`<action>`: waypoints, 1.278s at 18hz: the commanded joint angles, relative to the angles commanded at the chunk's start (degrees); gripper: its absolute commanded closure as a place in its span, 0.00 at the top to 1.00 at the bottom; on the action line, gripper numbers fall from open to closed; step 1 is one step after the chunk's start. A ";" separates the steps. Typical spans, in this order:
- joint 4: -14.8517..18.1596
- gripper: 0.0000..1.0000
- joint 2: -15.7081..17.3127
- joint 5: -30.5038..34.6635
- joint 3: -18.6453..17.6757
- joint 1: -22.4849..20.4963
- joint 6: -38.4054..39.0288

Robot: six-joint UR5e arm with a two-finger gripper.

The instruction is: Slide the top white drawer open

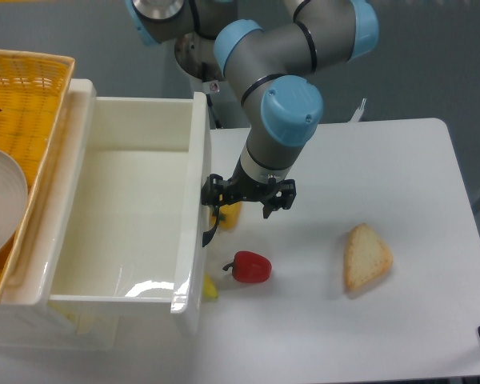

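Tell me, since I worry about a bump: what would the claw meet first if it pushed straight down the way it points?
Probably the yellow object lying right beneath the claw, beside the top white drawer; otherwise the table. Depth is unclear from this single view.

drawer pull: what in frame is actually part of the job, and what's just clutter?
Part of the job:
- top white drawer, pulled well out
- its black handle
- pincer, at the handle

Just lying about:
- red pepper
- bread slice
- yellow item behind the pincer
- yellow wicker basket with white plate
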State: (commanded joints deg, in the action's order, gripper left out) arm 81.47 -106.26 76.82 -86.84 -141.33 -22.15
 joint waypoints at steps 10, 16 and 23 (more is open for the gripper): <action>-0.35 1.00 -0.44 -3.86 -0.09 -0.09 0.18; -0.44 1.00 -0.97 -6.23 -0.09 -0.88 0.09; -0.35 1.00 -1.23 -7.73 -0.09 -1.93 0.00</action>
State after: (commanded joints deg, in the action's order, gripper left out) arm 81.12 -107.49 69.08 -86.92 -143.26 -22.15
